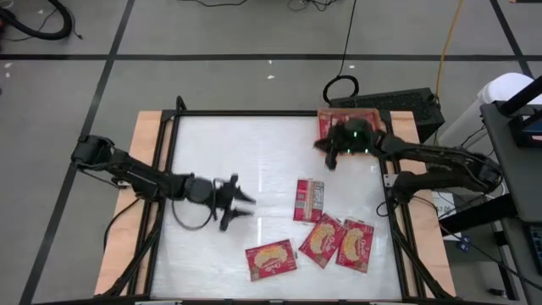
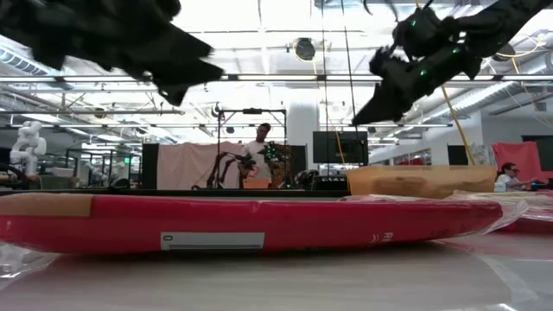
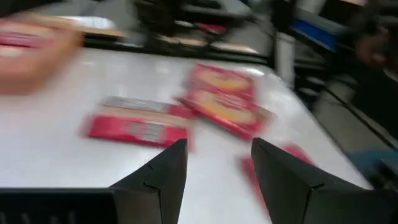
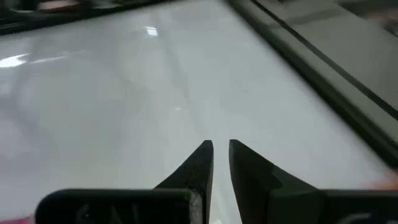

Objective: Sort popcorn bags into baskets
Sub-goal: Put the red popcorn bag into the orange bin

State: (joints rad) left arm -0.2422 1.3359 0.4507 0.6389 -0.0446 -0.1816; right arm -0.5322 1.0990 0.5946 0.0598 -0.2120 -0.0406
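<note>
With four popcorn bags (image 1: 308,200) loose on the table (image 1: 212,144) ahead of the spread, empty left claw (image 1: 240,203) — the right claw (image 1: 332,158), nearly pressed together and empty, sits by the orange tray (image 1: 329,114) — overlapping bags risk a double grab.

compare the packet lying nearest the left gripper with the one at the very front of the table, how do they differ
The packet nearest the left gripper shows its grey-white printed panel; the front packet shows its yellow popcorn picture. The first lies with its long side running front to back, the second lies crosswise, slightly tilted. The first sits close beside the other loose packets; the second lies close to them too. Both are red, flat on the table, outside the orange tray.
</note>
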